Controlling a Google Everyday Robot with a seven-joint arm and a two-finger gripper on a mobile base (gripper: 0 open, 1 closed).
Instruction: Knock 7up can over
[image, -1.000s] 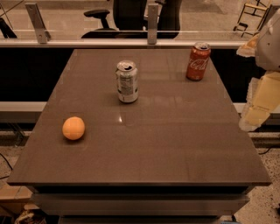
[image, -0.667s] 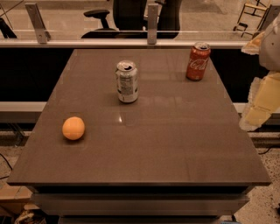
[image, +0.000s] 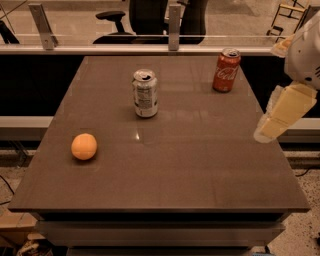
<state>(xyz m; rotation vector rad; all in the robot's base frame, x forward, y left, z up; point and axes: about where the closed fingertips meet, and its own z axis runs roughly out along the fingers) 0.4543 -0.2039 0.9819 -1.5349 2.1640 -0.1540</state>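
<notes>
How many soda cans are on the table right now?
2. The 7up can stands near the back middle of the table; the Coke can stands at the back right corner. None look hidden. The gripper hangs beyond the right edge.

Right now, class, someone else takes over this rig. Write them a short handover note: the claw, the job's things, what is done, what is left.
Claw: by the table's right edge, holding and touching nothing.
7up can: upright, centre-back of the table.
Others: Coke can upright at back right; orange at left.
Done: nothing; the 7up can is not yet knocked over.
Left: probably bring the claw leftward to the 7up can and tip it, keeping off the Coke can.
</notes>
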